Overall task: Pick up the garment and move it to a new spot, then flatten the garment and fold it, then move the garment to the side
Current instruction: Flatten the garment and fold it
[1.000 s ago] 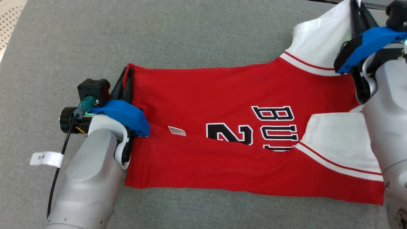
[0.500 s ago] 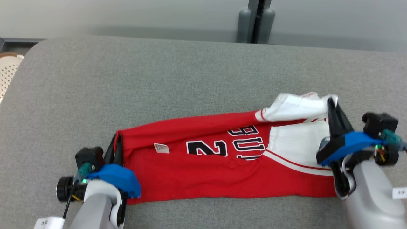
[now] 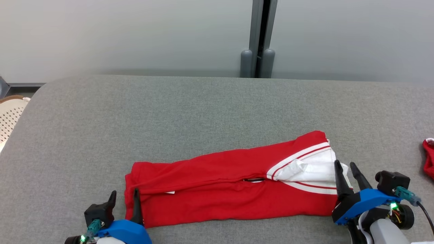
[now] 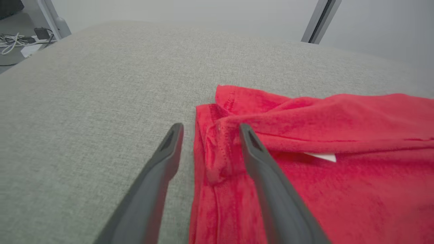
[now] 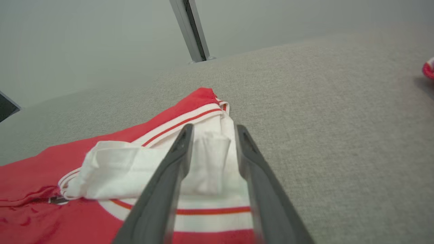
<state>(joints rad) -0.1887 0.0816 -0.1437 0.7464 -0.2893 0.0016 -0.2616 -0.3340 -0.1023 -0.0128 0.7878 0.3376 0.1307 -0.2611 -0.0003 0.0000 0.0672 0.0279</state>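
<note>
The garment [image 3: 220, 189], a red jersey with white sleeves and striped trim, lies folded lengthwise into a long band on the grey padded surface [image 3: 190, 112]. My left gripper [image 3: 124, 195] stands open at its left end. In the left wrist view the garment's [image 4: 322, 135] folded red corner lies loose between the spread fingers of that gripper [image 4: 211, 128]. My right gripper [image 3: 344, 166] is open at the white sleeve end. In the right wrist view the garment's [image 5: 115, 159] white cloth rests flat under the gap of that gripper [image 5: 213, 128], not pinched.
Another red and white cloth item [image 3: 429, 159] lies at the surface's right edge, also in the right wrist view [image 5: 429, 67]. A pale wall with a grey post [image 3: 259, 40] stands behind the surface. A white perforated object [image 3: 10, 115] sits off the left edge.
The head camera has tilted up. Both grippers brought the garment's far edge over toward me, covering the lettering, then opened and let the cloth go.
</note>
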